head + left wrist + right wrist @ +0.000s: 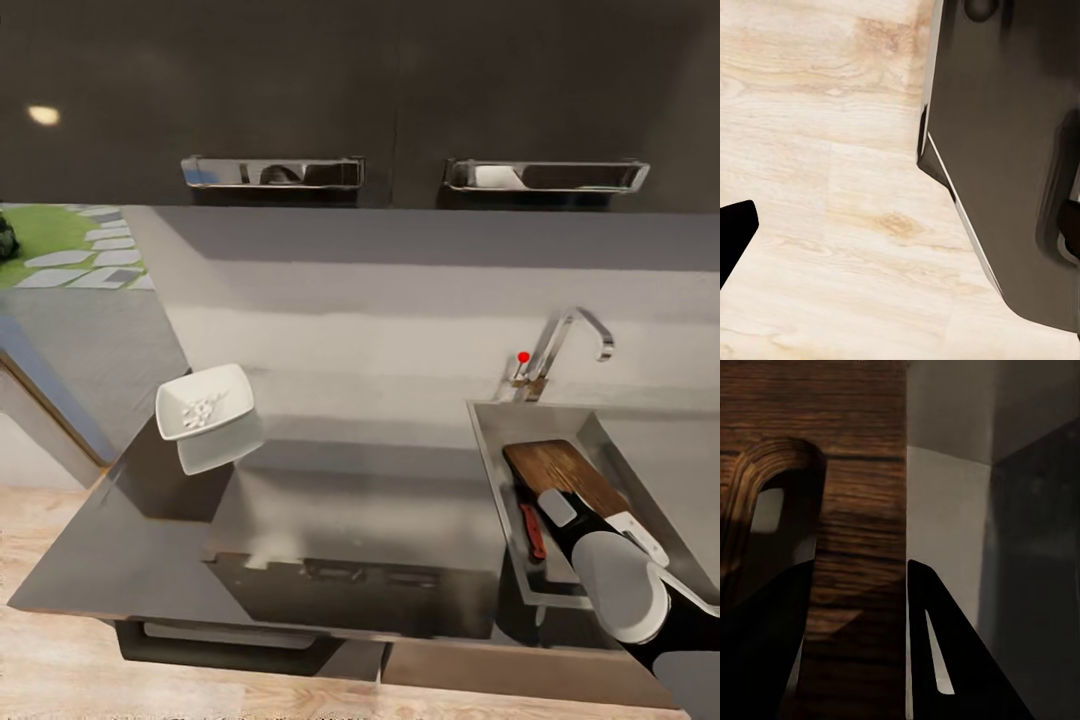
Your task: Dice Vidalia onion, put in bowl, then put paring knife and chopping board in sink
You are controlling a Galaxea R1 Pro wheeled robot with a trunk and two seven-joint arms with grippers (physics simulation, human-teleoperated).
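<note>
Right gripper [855,645] astride chopping board [855,472]

Two chrome bar handles [272,172] and [546,176] run along dark upper cabinets [400,90]. Pale grey wall [380,300] below them. Far left, a lawn with stepping stones [85,250]. Light wood floor [817,150] underfoot, beside a dark cabinet corner [1005,150].

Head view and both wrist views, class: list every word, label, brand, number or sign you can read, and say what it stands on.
No text can be read in these pictures.
The chopping board, the paring knife, the bowl and the cabinet fronts carry no writing.
The one mark is a plain red dot on the tap, with no letter or number.
</note>
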